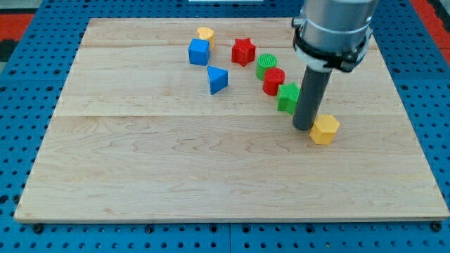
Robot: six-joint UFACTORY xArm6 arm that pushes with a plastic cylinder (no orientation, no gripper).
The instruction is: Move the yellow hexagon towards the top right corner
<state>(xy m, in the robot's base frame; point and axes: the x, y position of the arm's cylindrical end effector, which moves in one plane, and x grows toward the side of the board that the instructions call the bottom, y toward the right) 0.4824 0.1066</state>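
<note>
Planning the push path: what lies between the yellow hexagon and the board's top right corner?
Camera view: bare wood between the yellow hexagon and that corner; my tip sits at the hexagon's left.

A pale wooden counter (211, 176) made of joined planks fills most of the view. It rests on a blue perforated base (21, 84) dotted with regular holes, visible beyond every counter edge. A red strip (430, 8) shows past the counter's top right corner. Lighting is even.
</note>
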